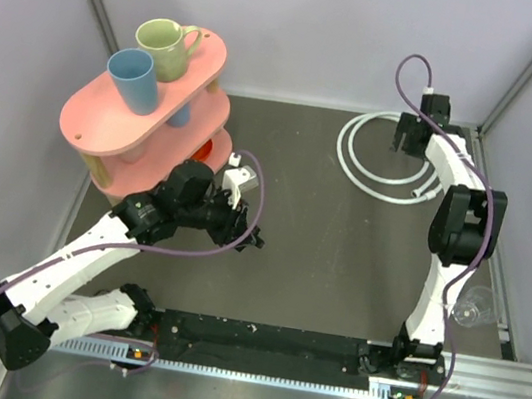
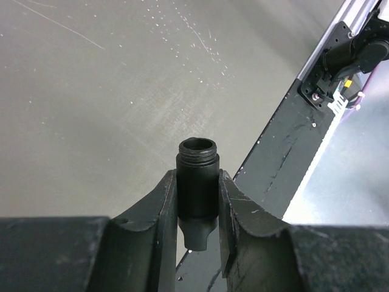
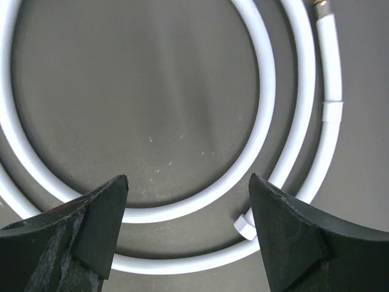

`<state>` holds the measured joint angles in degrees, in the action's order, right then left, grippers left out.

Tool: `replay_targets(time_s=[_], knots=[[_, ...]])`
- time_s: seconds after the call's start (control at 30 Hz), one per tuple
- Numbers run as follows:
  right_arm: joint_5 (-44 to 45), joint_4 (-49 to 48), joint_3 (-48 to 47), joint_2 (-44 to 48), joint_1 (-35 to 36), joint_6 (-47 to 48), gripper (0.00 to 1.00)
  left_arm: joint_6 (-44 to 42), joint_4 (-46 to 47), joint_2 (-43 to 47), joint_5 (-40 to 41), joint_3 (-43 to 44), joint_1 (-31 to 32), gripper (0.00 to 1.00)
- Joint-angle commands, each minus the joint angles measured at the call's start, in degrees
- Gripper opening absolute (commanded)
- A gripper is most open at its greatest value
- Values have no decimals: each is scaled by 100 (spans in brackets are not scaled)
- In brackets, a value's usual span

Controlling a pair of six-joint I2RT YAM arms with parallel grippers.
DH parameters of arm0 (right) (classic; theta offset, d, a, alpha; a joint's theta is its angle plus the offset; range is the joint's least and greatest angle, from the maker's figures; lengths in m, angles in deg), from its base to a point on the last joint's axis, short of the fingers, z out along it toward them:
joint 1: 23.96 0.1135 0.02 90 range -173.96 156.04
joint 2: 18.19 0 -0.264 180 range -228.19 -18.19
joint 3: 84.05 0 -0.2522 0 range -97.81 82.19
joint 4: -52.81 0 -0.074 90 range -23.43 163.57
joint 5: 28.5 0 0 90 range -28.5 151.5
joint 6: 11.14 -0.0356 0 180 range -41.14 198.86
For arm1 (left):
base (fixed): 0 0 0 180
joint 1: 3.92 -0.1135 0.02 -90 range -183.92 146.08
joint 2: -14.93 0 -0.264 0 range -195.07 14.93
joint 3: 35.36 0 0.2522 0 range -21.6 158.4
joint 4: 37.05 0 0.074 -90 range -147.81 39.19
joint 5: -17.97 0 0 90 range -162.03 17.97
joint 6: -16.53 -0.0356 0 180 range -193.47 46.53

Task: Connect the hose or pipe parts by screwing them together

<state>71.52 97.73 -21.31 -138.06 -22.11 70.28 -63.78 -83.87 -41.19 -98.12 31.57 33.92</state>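
The white hose [image 1: 373, 166] lies coiled in loops on the dark table at the back right. In the right wrist view the hose [image 3: 267, 103] curves below my right gripper [image 3: 188, 185], which hangs open above the coil with nothing between its fingers. A silvery end fitting [image 3: 322, 7] shows at the top right of that view. My left gripper [image 2: 197, 182] is shut on the black connector [image 2: 197, 176], whose threaded open end points up and away from the fingers. In the top view the left gripper [image 1: 251, 240] hovers over the table's middle left.
A pink three-tier stand [image 1: 144, 104] at the back left carries a green mug [image 1: 167, 47] and a blue cup [image 1: 133, 79]. A clear glass [image 1: 469, 311] sits at the right edge. The black base rail [image 1: 264, 341] runs along the near edge.
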Motion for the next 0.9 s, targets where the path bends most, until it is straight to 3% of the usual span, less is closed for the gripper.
replay_targets(time_s=[0.0, 0.17, 0.43, 0.87], knots=[[167, 22, -214, -237, -18, -469, 80, 15, 396, 277, -107, -34, 21, 0], [166, 92, -135, -440, -26, -785, 76, 15, 405, 215, -142, -35, 21, 0], [957, 303, 67, -178, -105, -856, 71, 6, 405, 224, -54, -52, 21, 0], [536, 330, 963, 324, -334, -1164, 67, 33, 405, 224, -151, -43, 21, 0]])
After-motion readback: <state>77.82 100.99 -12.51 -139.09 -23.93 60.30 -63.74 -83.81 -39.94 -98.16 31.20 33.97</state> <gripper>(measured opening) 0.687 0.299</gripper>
